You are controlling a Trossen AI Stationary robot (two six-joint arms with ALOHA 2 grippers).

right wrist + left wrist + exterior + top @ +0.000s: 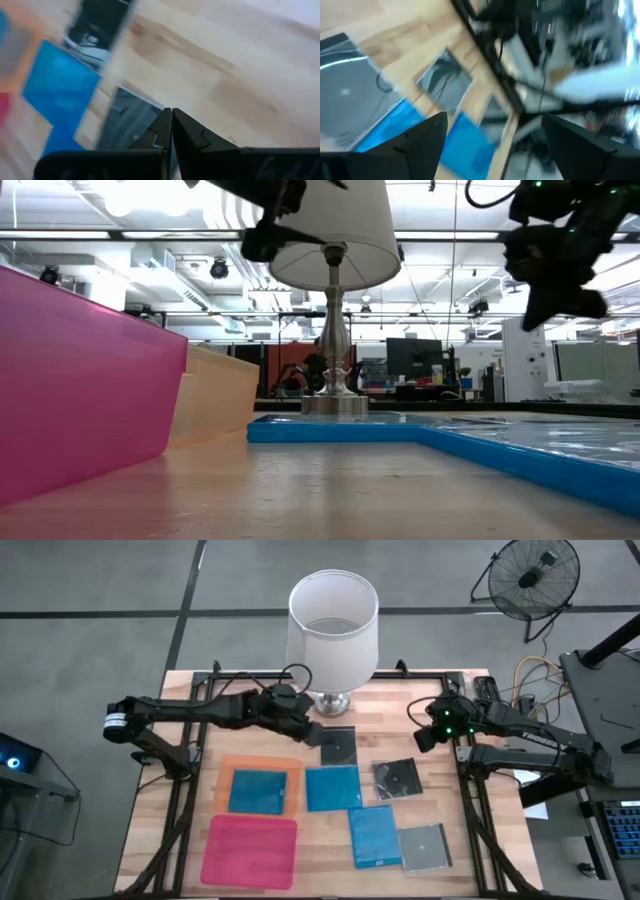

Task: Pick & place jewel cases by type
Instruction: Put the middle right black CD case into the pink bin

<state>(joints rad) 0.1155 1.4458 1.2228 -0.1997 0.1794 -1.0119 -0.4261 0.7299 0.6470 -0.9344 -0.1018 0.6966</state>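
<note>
Six jewel cases lie flat: blue case [258,790] in the orange bin [228,764]; blue pair [332,788] and [374,836] mid-table (corners touching); dark case [338,746] by the lamp base [331,704]; grey ones [397,779], [426,846] rightward.

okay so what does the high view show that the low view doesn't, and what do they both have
Only the high view shows the full layout: three blue jewel cases, one in the orange bin, two on the bare wood, plus three dark or clear cases. It also shows the left gripper near the lamp base and a fan on the floor.

Only the low view shows the room behind the table.

Both show the lamp, the pink bin and the right gripper.
</note>
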